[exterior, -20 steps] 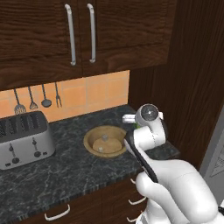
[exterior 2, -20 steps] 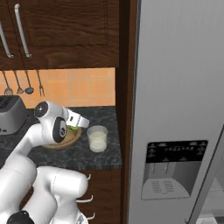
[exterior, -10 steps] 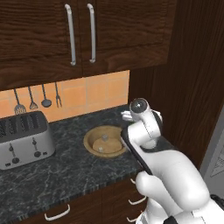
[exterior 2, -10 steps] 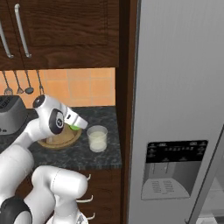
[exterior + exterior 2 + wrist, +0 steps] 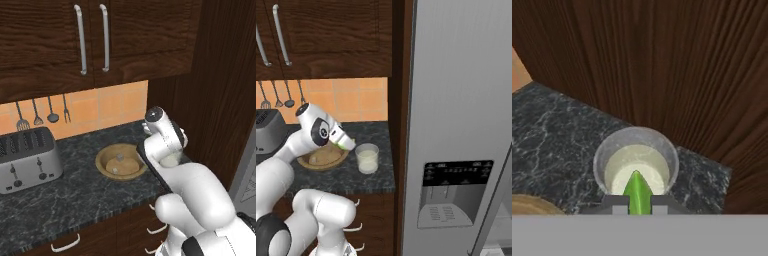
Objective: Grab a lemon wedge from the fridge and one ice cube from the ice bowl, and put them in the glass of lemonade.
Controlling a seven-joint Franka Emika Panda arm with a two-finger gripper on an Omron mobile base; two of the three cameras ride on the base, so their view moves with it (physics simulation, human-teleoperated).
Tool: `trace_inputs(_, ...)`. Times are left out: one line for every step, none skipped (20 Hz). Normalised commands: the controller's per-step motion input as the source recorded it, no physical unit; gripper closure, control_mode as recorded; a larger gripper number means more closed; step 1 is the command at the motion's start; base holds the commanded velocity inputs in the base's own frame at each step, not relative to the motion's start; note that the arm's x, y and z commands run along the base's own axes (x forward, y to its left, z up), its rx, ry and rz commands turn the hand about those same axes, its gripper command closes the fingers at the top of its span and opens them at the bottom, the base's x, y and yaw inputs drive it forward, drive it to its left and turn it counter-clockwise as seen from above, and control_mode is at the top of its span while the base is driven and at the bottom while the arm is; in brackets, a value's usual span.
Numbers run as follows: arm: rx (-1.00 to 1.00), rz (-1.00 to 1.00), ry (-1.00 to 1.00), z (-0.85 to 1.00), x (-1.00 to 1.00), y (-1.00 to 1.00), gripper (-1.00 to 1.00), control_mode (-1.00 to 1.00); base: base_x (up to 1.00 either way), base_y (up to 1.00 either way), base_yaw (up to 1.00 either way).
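Holding the pincer [image 5: 638, 200] closed on a green wedge [image 5: 637, 192], I am looking straight down the hand view at the glass of lemonade [image 5: 636, 166], whose round rim and pale liquid are sitting just past the wedge's pointed tip. In the right base view the pincer [image 5: 349, 145] is hanging just beside the glass of lemonade [image 5: 367, 158], at the height of its rim, with a bit of the green wedge [image 5: 347, 145] showing at its end; whether the wedge is touching the glass I cannot tell. The glass is standing upright on the dark marbled worktop [image 5: 363, 177], near the worktop's right end by the dark wood panel [image 5: 662, 65]. The ice bowl [image 5: 120, 161] is lying just to the left of the arm in the left base view, with small pale cubes [image 5: 119, 158] inside it, and in the right base view the ice bowl [image 5: 322, 158] is sitting just beside the glass. The fridge [image 5: 461, 125] is standing at the right of the wood panel, its black dispenser panel [image 5: 456, 192] facing me. A silver toaster [image 5: 27, 160] is resting on the worktop well to the left of the bowl.
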Motion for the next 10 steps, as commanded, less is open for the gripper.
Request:
trace_inputs(0.07,-0.18,0.00,-0.12,0.09,-0.21,1.00,-1.00,0.00,0.00,0.00)
trace_inputs(0.09,-0.15,0.00,-0.12,0.14,-0.19,1.00,-1.00,0.00,0.00,0.00)
trace_inputs(0.09,-0.13,0.00,-0.11,0.19,-0.19,1.00,-1.00,0.00,0.00,0.00)
trace_inputs(0.12,-0.11,0.01,-0.11,0.22,-0.24,1.00,-1.00,0.00,0.00,0.00)
trace_inputs(0.11,-0.09,0.00,-0.13,0.18,-0.24,1.00,-1.00,0.00,0.00,0.00)
trace_inputs(0.10,-0.09,0.00,-0.15,0.19,-0.21,1.00,-1.00,0.00,0.00,0.00)
trace_inputs(0.10,-0.08,0.00,-0.18,0.21,-0.16,1.00,-1.00,0.00,0.00,0.00)
trace_inputs(0.09,-0.08,0.00,-0.19,0.19,-0.14,1.00,-1.00,0.00,0.00,0.00)
trace_inputs(0.07,-0.08,0.00,-0.18,0.18,-0.12,1.00,-1.00,0.00,0.00,0.00)
trace_inputs(0.07,-0.08,0.00,-0.18,0.19,-0.08,1.00,-1.00,0.00,0.00,0.00)
